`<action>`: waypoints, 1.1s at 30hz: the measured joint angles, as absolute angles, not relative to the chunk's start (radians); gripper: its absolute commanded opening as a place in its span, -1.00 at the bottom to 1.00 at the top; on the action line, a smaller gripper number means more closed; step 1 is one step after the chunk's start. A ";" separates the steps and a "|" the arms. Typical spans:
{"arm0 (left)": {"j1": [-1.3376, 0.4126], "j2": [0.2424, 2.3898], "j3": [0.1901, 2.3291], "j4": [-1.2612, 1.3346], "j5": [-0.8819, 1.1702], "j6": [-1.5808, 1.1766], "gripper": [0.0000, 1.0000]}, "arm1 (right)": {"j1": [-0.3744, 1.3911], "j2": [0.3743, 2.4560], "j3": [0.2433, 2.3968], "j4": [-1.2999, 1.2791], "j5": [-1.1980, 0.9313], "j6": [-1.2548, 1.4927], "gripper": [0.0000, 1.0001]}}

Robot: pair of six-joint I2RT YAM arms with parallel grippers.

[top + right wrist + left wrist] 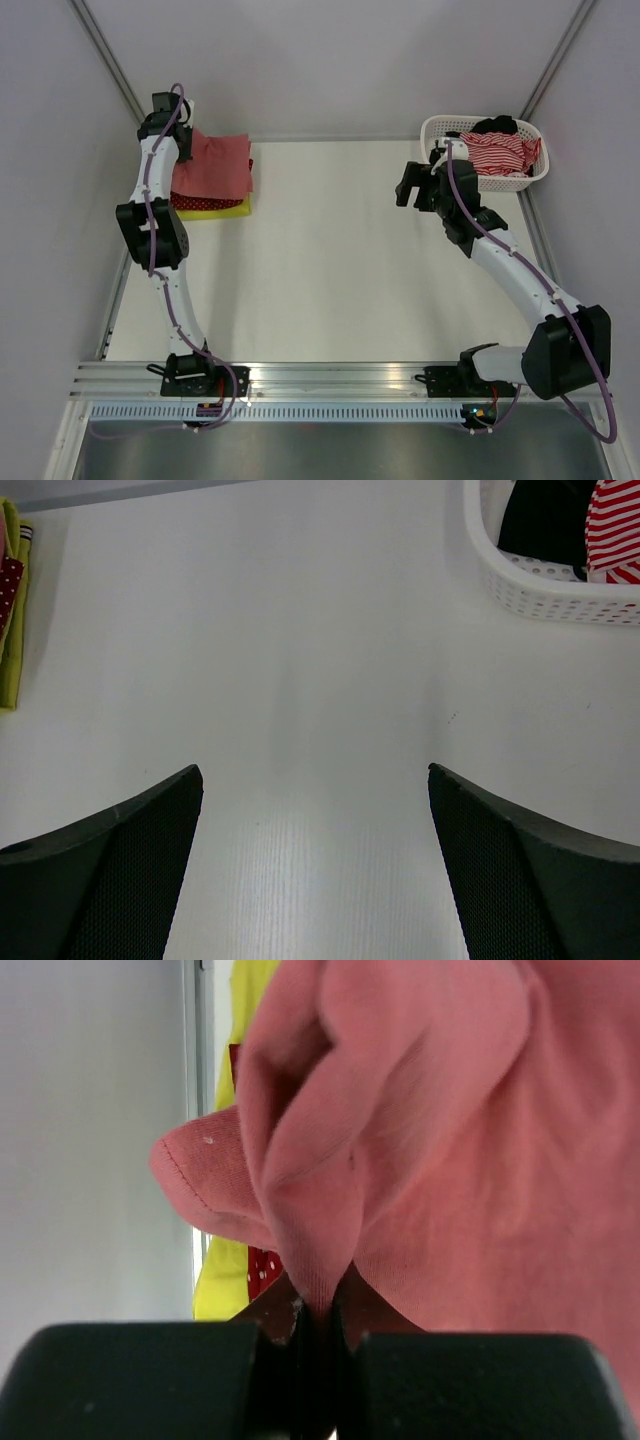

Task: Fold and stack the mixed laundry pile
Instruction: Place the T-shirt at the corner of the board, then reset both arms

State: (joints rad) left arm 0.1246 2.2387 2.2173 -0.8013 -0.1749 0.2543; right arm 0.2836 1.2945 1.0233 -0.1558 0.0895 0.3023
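A salmon-pink polo shirt (215,165) lies on top of a stack at the table's far left. Under it are a dark red white-dotted cloth (205,203) and a yellow-green garment (228,211). My left gripper (186,140) is at the stack's far left corner, shut on a pinched fold of the pink shirt (400,1140); the fold runs down between the jaws at the gripper (320,1310). My right gripper (405,185) hovers open over bare table left of the basket, with nothing between its fingers (120,860). A red-white striped piece (500,150) and a black piece (497,125) lie in the basket.
The white perforated basket (530,181) stands at the far right corner; its rim (540,595) shows at the top right of the right wrist view. A grey wall (90,1160) runs close along the stack's left side. Metal rails (330,378) line the near edge.
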 measured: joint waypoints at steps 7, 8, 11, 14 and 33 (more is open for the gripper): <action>0.155 2.335 2.221 -0.756 -0.272 0.223 0.99 | 0.284 1.321 1.023 -0.196 0.090 0.303 0.96; 0.156 2.335 2.223 -0.753 -0.291 0.214 0.99 | 0.284 1.321 1.023 -0.201 0.092 0.303 0.96; 0.163 2.320 2.238 -0.741 -0.340 0.151 0.99 | 0.284 1.320 1.023 -0.210 0.102 0.317 0.96; 0.176 2.241 2.212 -0.745 -0.334 0.018 0.99 | 0.284 1.302 1.013 -0.224 0.115 0.335 0.96; -0.034 0.860 0.678 -0.518 0.010 -0.581 0.99 | 0.284 0.722 0.547 -0.250 0.172 0.471 0.96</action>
